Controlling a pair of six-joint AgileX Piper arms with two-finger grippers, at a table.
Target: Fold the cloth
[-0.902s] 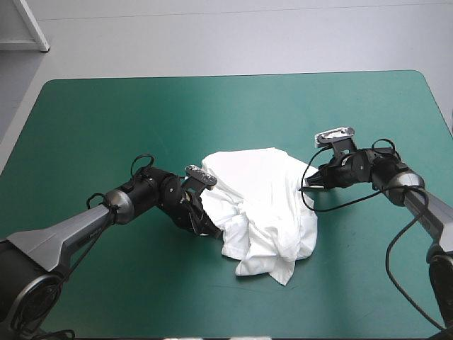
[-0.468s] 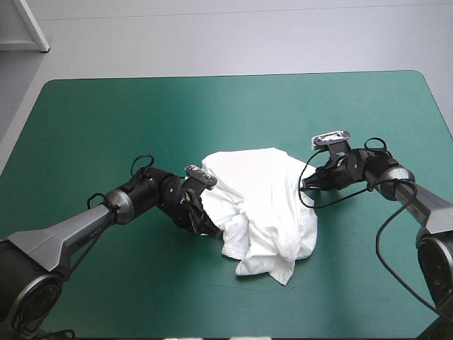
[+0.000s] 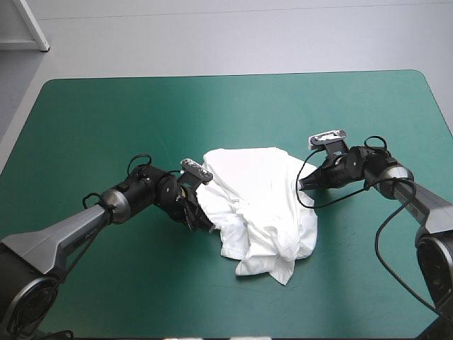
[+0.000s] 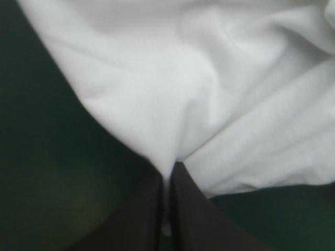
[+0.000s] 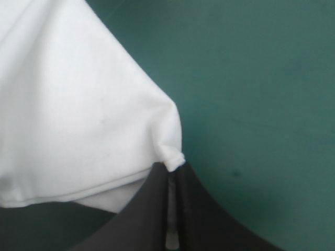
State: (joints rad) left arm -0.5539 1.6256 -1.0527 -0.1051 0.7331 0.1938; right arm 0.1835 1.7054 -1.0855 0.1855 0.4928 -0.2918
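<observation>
The white T-shirt (image 3: 262,205) lies in a crumpled heap at the middle of the teal-green table. My left gripper (image 3: 202,216) is low at the heap's left side, shut on a fold of the T-shirt (image 4: 172,104); its black fingers (image 4: 149,209) meet with white cloth pinched between them. My right gripper (image 3: 303,185) is at the heap's right edge, shut on a small corner of the T-shirt (image 5: 170,157) that peeks out at its fingertips (image 5: 188,204). From that pinch the cloth (image 5: 78,120) spreads away.
Bare teal-green cover (image 3: 141,113) surrounds the heap on every side. The table's far edge (image 3: 233,74) runs along the back, and the rounded right corner (image 3: 425,78) is near the right arm.
The right gripper has crept left and slightly away from me along the heap's right edge. The left gripper has shifted a little left and back with its fold. The heap barely changed shape.
</observation>
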